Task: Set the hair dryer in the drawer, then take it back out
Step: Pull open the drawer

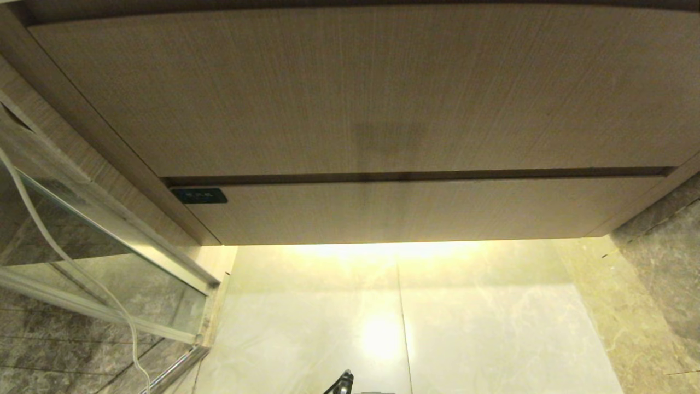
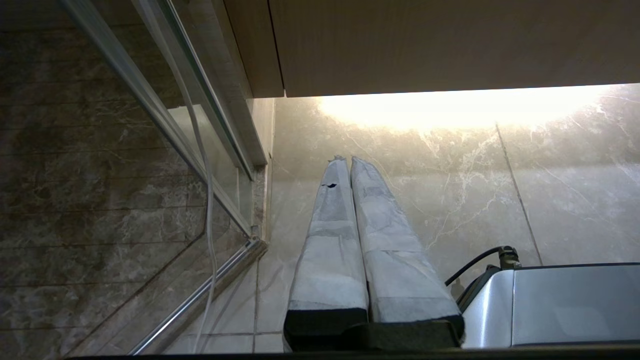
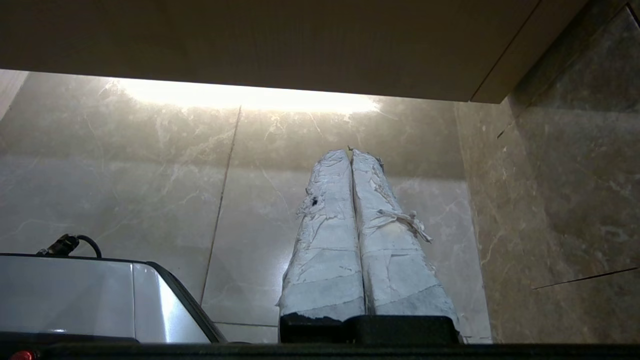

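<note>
The drawer is the shallow beige wood-grain front low on the cabinet, pushed in flush, with a small dark label at its left corner. The hair dryer is out of view. My left gripper hangs low over the pale marble floor, its taped fingers pressed together with nothing between them. In the same way, my right gripper points at the floor under the cabinet, shut and empty. Neither gripper shows in the head view.
A taller wood-grain panel sits above the drawer. A glass shower door with a metal frame and a hanging white cord stands on the left. A dark marble wall closes the right side. My silver base is between the arms.
</note>
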Available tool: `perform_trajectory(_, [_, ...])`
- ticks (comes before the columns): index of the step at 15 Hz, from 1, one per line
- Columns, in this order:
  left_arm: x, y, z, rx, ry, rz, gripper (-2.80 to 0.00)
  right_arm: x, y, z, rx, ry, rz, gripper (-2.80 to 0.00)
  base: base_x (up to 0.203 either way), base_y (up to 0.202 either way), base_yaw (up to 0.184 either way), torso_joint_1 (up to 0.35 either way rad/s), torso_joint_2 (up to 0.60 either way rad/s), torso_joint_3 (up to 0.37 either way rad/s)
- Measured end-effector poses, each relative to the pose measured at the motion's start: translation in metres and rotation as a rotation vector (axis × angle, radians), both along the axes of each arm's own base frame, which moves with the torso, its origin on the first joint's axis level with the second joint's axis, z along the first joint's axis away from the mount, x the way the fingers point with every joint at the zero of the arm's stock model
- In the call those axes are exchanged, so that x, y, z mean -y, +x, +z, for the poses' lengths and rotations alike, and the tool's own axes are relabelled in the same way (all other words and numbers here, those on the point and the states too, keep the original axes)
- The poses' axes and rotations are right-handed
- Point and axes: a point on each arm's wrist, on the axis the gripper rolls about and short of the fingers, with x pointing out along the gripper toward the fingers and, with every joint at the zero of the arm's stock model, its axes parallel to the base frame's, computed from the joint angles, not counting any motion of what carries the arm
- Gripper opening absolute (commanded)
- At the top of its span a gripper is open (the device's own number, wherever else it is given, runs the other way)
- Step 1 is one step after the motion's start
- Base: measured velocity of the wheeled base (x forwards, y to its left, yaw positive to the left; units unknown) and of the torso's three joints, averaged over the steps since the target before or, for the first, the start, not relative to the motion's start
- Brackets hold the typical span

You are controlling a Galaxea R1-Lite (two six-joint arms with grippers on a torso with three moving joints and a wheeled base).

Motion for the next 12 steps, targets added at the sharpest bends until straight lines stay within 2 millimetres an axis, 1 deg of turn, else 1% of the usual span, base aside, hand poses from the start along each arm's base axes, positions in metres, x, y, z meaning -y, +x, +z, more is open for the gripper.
perform_trajectory(3, [0.0,0.0,0.0,0.0,0.0,0.0,-2.8,0.0,0.0,0.0,0.003,0.011,-0.005,-2.8,0.0,0.0,0.0,0.0,0.0,0.0])
perform_trajectory(5, [0.0,0.0,0.0,0.0,0.0,0.0,-2.8,0.0,-0.001,0.003,0.015,0.07,-0.018,-2.8,0.0,0.0,0.0,0.0,0.0,0.0])
perform_trajectory(7, [0.0,0.0,0.0,0.0,0.0,0.0,-2.8,0.001,-0.008,0.021,0.037,0.063,-0.03,-2.8,0.0,0.0,0.0,0.0,0.0,0.0])
perform_trajectory(9, [0.0,0.0,0.0,0.0,0.0,0.0,-2.8,0.001,-0.025,0.053,0.051,0.032,-0.038,-2.8,0.0,0.0,0.0,0.0,0.0,0.0])
perform_trajectory(10, [0.0,0.0,0.0,0.0,0.0,0.0,-2.8,0.001,-0.035,0.074,0.046,0.01,-0.053,-2.8,0.0,0.0,0.0,0.0,0.0,0.0])
perform_trajectory(12, [0.0,0.0,0.0,0.0,0.0,0.0,-2.8,0.001,-0.047,0.118,-0.015,-0.025,-0.101,-2.8,0.0,0.0,0.0,0.0,0.0,0.0])
